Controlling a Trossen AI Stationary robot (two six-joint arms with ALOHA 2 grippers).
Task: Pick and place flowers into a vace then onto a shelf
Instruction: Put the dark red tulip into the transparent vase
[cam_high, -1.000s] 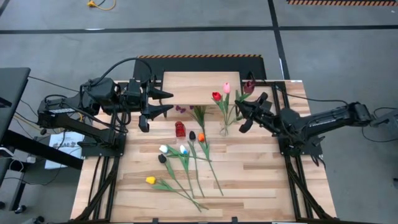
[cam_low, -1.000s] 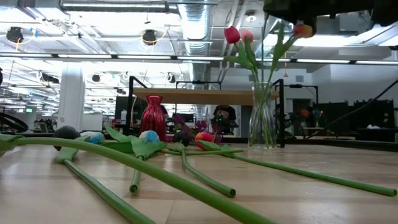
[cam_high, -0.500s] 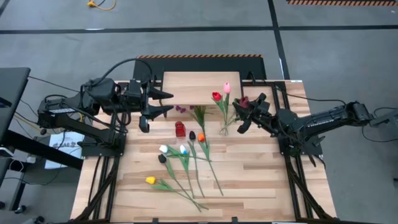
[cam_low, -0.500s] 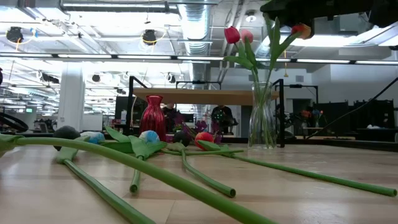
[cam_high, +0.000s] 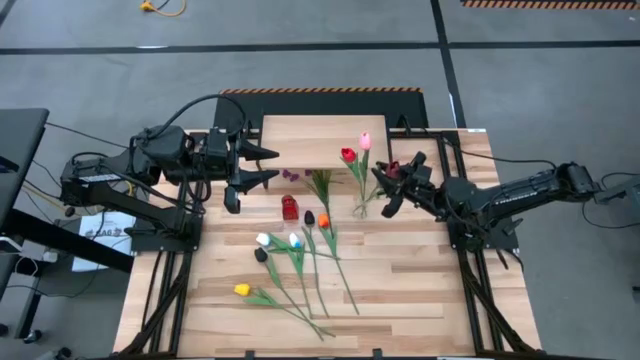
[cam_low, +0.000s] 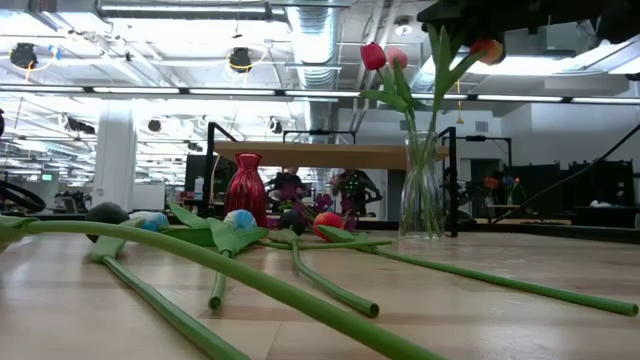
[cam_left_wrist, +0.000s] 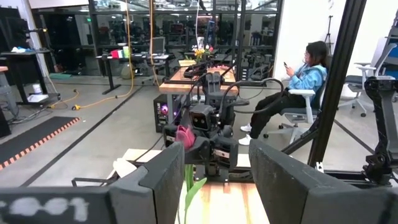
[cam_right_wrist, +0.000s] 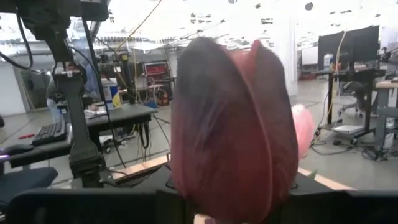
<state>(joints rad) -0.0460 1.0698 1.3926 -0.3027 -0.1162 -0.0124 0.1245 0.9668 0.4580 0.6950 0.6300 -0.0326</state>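
Note:
A clear glass vase stands on the table in front of the shelf and holds a red tulip and a pink tulip. My right gripper hovers just right of the vase, opening on a maroon tulip. That tulip's stem slants down to the vase mouth. My left gripper waits open near the shelf's left end. Several tulips and a purple sprig lie flat on the table. My right gripper is letting go of the maroon tulip close under its head, coming level from the table's right. The head fills the right wrist view and hides the contact. The tulip is lifted clear of the table, its stem slanting down toward the vase.
A small red vase stands left of the glass vase, with black and orange tulip heads beside it. A yellow tulip lies toward the near edge. A seated person shows in the room beyond the table.
My right gripper has begun to open, barely moving from its place. The maroon tulip's head has swung from near the far edge toward the near edge, ending close by the gripper. The left arm has kept still.

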